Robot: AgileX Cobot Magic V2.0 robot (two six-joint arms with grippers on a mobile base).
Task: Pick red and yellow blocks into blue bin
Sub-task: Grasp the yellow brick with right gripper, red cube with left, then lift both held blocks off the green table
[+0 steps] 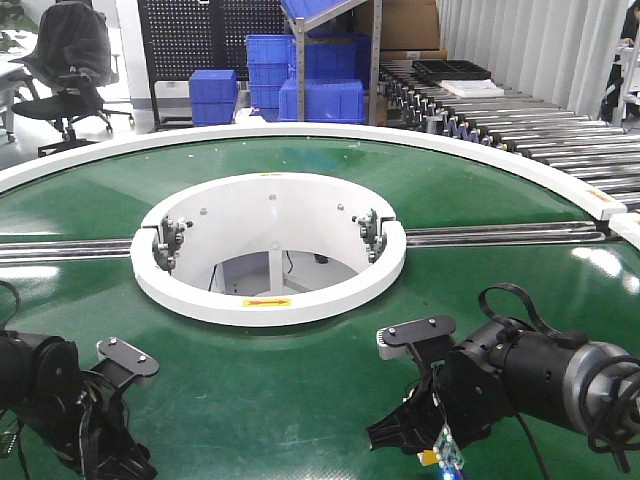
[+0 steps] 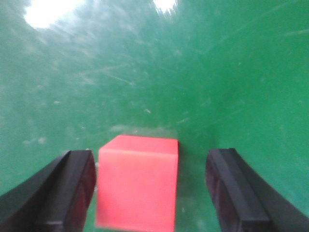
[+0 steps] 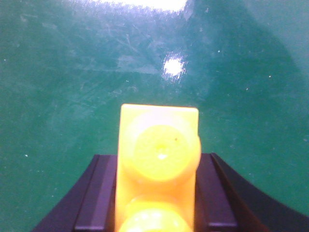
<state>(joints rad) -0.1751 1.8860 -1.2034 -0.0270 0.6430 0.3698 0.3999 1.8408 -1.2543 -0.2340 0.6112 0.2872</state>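
Note:
The red cube sits on the green belt between the jaws of my left gripper. The jaws are open: the left finger is at the cube's side and the right finger stands clear of it. My right gripper is shut on the yellow studded brick, with a pad against each side, low over the belt. In the front view the left gripper is at the bottom left and the right gripper at the bottom right, with a bit of yellow at its tip. The blue bin is out of view.
A white ring rims the round hole in the middle of the green table. Metal strips cross the belt. A roller conveyor runs at the back right. Ribbed blue crates are stacked behind.

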